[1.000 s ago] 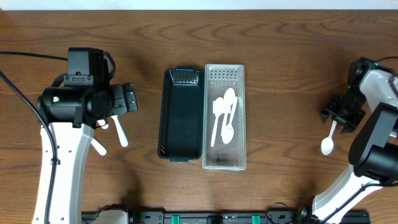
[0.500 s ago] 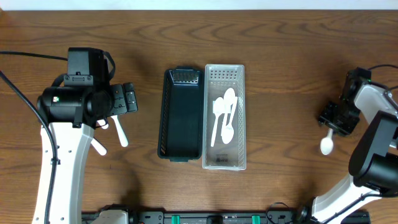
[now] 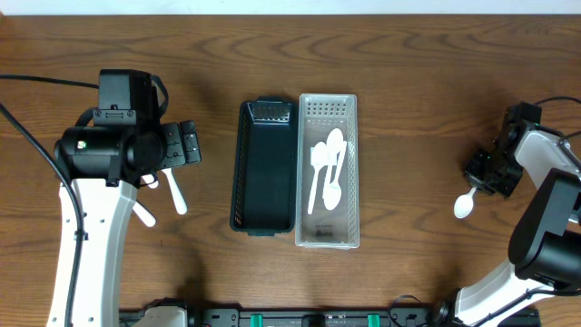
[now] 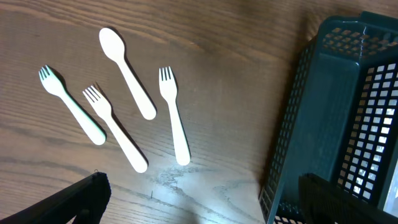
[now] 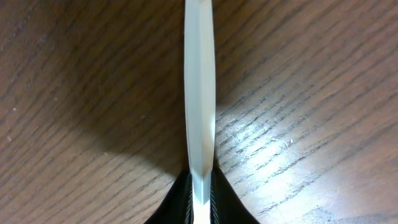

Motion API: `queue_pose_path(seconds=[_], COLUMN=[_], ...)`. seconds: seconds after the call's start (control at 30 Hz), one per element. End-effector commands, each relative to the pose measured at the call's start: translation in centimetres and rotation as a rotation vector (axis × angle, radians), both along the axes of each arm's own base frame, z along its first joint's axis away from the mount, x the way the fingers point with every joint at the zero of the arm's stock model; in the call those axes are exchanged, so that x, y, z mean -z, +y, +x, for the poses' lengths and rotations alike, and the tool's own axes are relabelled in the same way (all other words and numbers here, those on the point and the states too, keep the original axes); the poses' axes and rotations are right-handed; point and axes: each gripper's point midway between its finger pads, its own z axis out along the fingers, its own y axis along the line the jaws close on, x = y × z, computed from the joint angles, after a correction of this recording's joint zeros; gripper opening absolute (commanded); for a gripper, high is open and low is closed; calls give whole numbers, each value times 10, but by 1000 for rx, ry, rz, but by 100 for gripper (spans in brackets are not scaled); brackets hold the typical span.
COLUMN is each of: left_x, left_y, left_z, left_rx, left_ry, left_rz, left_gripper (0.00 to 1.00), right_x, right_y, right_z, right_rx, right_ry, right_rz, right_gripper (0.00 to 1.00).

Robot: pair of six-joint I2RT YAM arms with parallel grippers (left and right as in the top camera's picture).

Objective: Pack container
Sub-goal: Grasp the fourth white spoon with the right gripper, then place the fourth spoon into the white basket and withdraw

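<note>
Well right of the clear tray (image 3: pixel 328 102), right arm (image 3: pixel 537 153) jaws clamp the spoon (image 3: pixel 466 204) by its handle, bowl end nearer tray; left arm (image 3: pixel 91 150) jaws gape empty.

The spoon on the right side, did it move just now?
Yes. The white spoon, pinched in the right gripper, has swung left, its bowl now a bit closer to the clear basket than a second ago.
</note>
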Motion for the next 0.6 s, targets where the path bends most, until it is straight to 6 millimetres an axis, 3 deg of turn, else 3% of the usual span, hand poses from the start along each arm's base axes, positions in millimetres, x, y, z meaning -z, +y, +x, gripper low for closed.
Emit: queue_pose_path(seconds=[0.0,0.1,0.17,0.3,0.47,0.57], left_x=[-4,-4,-4,-4,-4,-4], left_y=[2,2,2,2,2,2], left_z=[1,1,1,1,1,1], left_rx=[-5,-5,-5,-5,-5,-5], left_ry=[-8,-8,-8,-8,-8,-8], left_rz=[6,6,6,5,5,5], left_gripper=[98,98,98,98,98,98], right_x=[44,23,-2,-84,-189,-220], right_y=[18,20,23,43,113,165], right_z=[-47,-28,-6,47,93,102], right_rx=[-11,-39,-70,-167,-319,-390], right_ry=[191,135,64,-160,-452,-539], right_rz=[58,36,9,-53,-66,-29], right_gripper=[2,1,1,1,2,2])
